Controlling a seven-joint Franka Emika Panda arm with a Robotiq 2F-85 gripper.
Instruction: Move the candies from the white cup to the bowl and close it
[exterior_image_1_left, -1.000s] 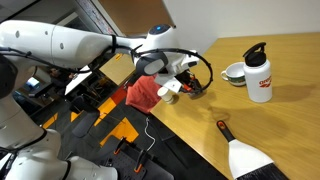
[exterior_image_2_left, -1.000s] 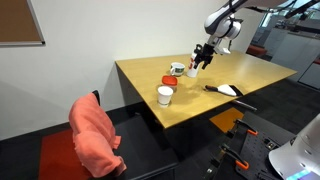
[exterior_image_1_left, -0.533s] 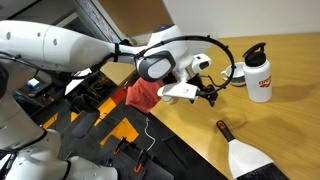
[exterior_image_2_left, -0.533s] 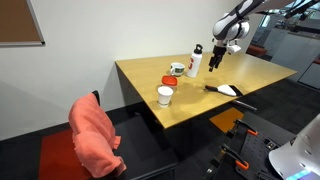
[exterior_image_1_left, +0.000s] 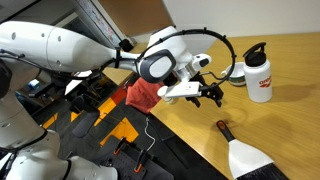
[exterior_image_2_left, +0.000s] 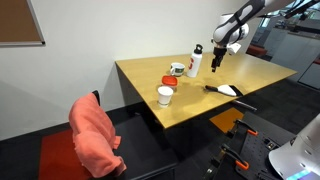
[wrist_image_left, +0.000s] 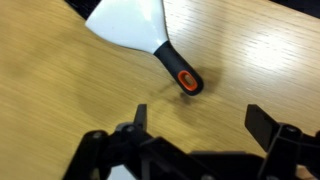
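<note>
The white cup (exterior_image_2_left: 165, 95) stands near the table's front edge, with a red disc (exterior_image_2_left: 169, 80) just behind it. I cannot make out the bowl at this size, and no candies show. My arm hides that part of the table in an exterior view. My gripper (exterior_image_2_left: 216, 63) hangs open above the table, just beside the white bottle (exterior_image_2_left: 195, 62) and well away from the cup. In the wrist view my gripper (wrist_image_left: 200, 125) is open over bare wood, with nothing between its fingers (wrist_image_left: 262, 122).
A white brush with a black, orange-ringed handle (wrist_image_left: 180, 78) lies just ahead of the gripper and shows in both exterior views (exterior_image_1_left: 240, 155) (exterior_image_2_left: 228, 90). A greenish-rimmed mug (exterior_image_1_left: 234, 73) sits beside the bottle (exterior_image_1_left: 259, 75). A red cloth (exterior_image_2_left: 95, 135) drapes a chair.
My gripper has moved further from the bottle toward the brush. It has stayed open and empty.
</note>
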